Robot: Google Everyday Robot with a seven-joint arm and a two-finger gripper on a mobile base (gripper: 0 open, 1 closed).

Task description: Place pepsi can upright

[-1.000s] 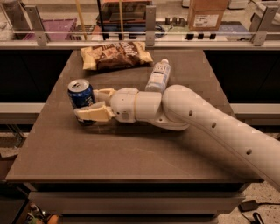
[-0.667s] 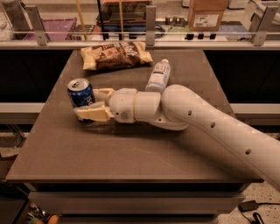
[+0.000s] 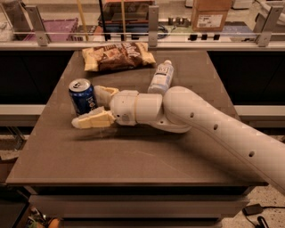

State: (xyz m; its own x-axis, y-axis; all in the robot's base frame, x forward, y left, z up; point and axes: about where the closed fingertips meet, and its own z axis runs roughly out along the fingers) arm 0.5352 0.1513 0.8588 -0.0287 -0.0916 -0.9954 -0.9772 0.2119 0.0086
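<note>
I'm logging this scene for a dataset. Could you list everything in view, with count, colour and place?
pepsi can: one, blue with silver top, upright at the table's left side.
water bottle: one, clear with white label, lying on its side behind the arm.
snack bag: one, brown and yellow, flat near the table's far edge.
table: one, dark brown, centre.
cardboard box: one, tan, background, upper right.
purple crate: one, background, upper left.
arm: one, white, reaching in from the right.
claw: one, cream fingers spread open around the can, low over the table; contact unclear.
</note>
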